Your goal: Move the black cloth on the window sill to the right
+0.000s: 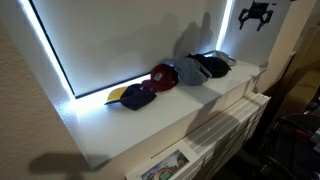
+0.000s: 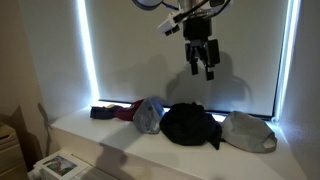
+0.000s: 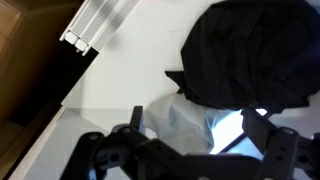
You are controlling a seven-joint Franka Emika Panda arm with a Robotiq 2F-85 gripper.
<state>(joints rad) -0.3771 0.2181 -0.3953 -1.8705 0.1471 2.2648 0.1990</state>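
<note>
The black cloth (image 2: 190,125) lies bunched on the white window sill (image 2: 110,135), between a grey-blue cap and a light grey cap. It also shows in an exterior view (image 1: 212,66) near the sill's far end, and at the upper right of the wrist view (image 3: 255,55). My gripper (image 2: 201,62) hangs well above the cloth, in front of the white window blind, and it shows at the top of an exterior view (image 1: 257,15). In the wrist view its fingers (image 3: 200,135) are spread apart with nothing between them.
Other items lie in a row on the sill: a navy cap (image 1: 132,97), a maroon cap (image 1: 163,75), a grey-blue cap (image 2: 150,115) and a light grey cap (image 2: 250,131). A white radiator (image 1: 232,125) sits below the sill. Printed paper (image 1: 165,166) lies lower down.
</note>
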